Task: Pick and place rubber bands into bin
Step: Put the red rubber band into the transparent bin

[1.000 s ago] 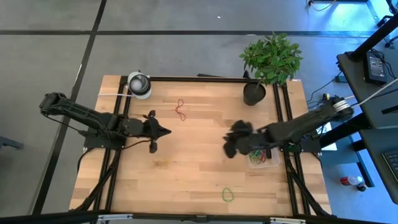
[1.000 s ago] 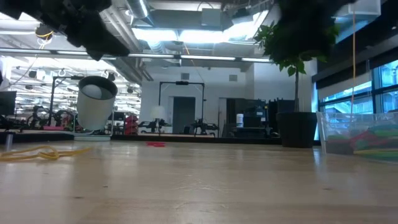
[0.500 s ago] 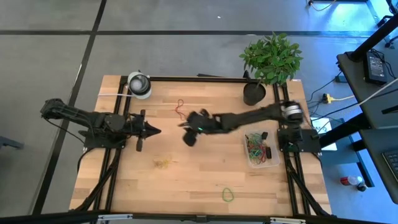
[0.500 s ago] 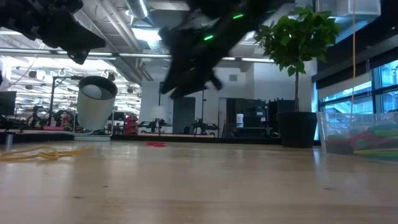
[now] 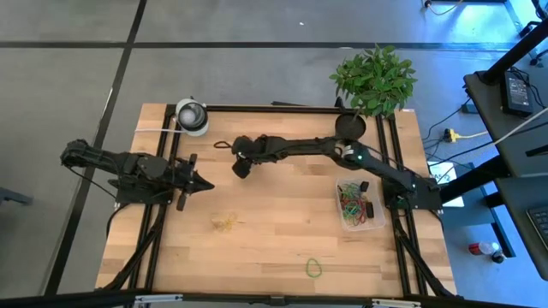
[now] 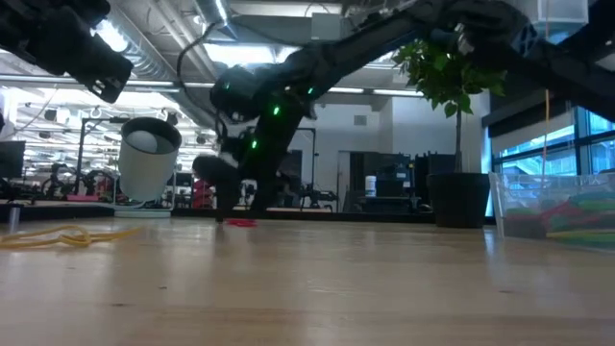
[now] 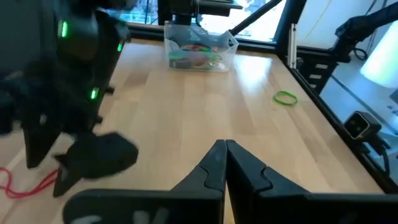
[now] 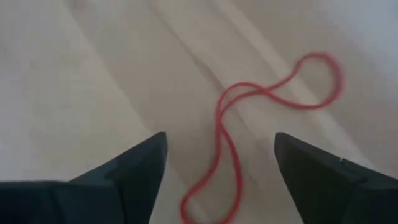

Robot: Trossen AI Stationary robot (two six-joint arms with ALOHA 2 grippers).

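Nearest the front edge of the table [image 5: 257, 257], a green rubber band [image 5: 313, 268], then a yellow rubber band [image 5: 225, 224]. At mid-depth, left gripper [image 5: 205, 184] clenched, empty, hovering at the left side; on the right, clear bin [image 5: 359, 205] holding many coloured bands. Farther back, right gripper [image 8: 221, 171] spread wide just above a red rubber band [image 8: 267, 118], fingers either side. Beyond, white lamp [image 5: 192, 116] and potted plant [image 5: 370, 85]

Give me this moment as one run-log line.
right end effector: open over red rubber band, far side | left end effector: shut, idle | bin: holds bands | yellow, green bands loose
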